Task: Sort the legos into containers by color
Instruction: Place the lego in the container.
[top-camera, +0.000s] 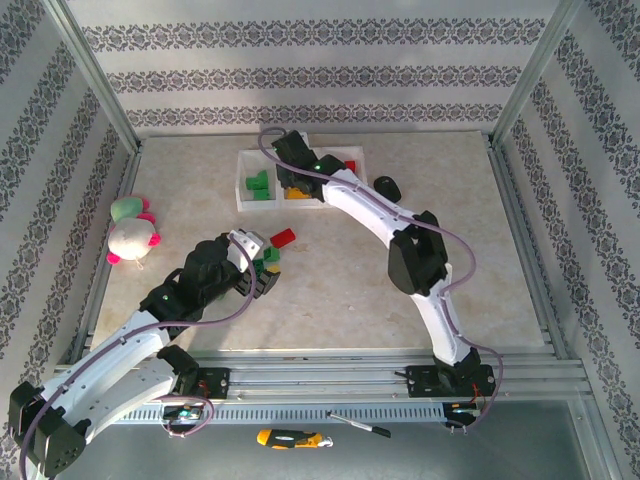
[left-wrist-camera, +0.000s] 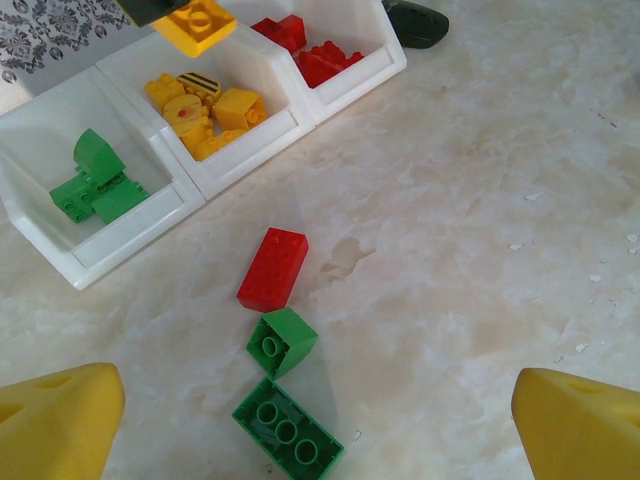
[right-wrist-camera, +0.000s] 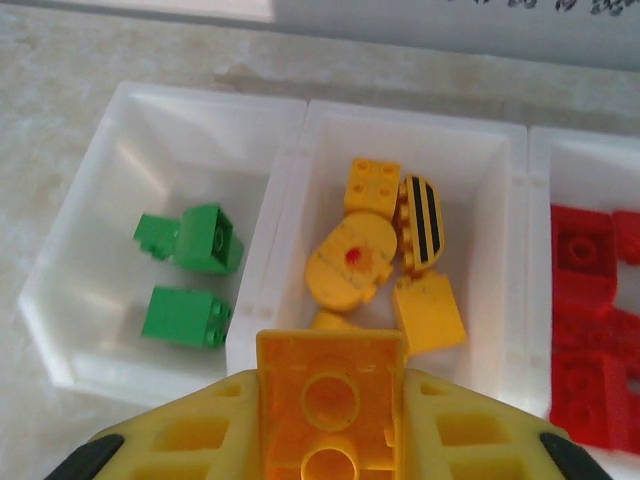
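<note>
The right tool (right-wrist-camera: 330, 440) is clamped on a yellow brick (right-wrist-camera: 330, 395) and hangs over the middle compartment of the white tray (right-wrist-camera: 288, 170), where the yellow legos (right-wrist-camera: 350, 265) lie. The green legos (right-wrist-camera: 205, 238) fill one end compartment and the red legos (right-wrist-camera: 585, 340) the other. The step in hand looks like the drop: the jaws need only part, inside the low walls. The left tool (left-wrist-camera: 320, 430) stands wide open and empty above the tabletop (left-wrist-camera: 480, 250), over a red brick (left-wrist-camera: 273, 268), a green brick (left-wrist-camera: 283, 342) and a flat green brick (left-wrist-camera: 288, 432) lying close together near the tray. There is open room around them; a black mouse (left-wrist-camera: 415, 22) sits beside the tray's red end
</note>
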